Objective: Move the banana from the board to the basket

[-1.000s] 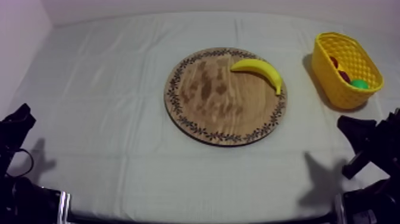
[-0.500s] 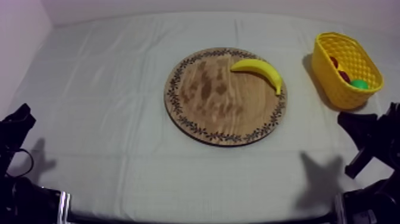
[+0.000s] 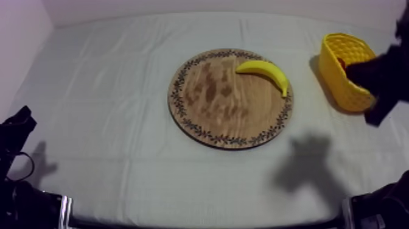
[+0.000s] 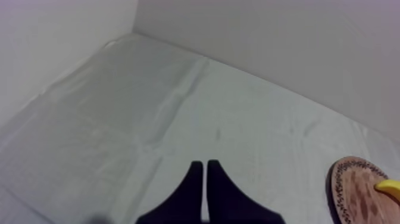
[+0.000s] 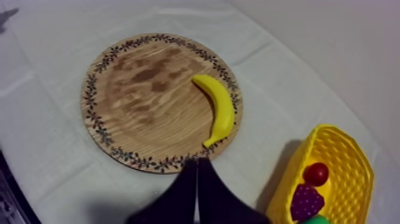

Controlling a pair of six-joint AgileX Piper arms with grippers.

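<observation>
The yellow banana (image 3: 266, 72) lies on the far right part of the round wooden board (image 3: 213, 103) in the top view. At the table's right stands the yellow basket (image 3: 333, 44). My right gripper (image 3: 359, 72) hangs in front of the basket, to the right of the board. Seen from the right wrist, its fingers (image 5: 197, 176) lie together as a narrow wedge, shut on nothing, just short of the board's rim (image 5: 137, 161) and the banana (image 5: 219, 113). My left gripper (image 4: 205, 173) is shut too and rests low at the left (image 3: 17, 125).
In the basket (image 5: 351, 155) lie a small red fruit (image 5: 316, 173), a bunch of grapes (image 5: 306, 201) and something green (image 5: 318, 220). The right arm's shadow (image 3: 307, 164) falls on the cloth in front of the board.
My right arm has risen from the lower right edge to the basket's front side. Its shadow has slid left on the cloth. The left arm, banana and board have not moved.
</observation>
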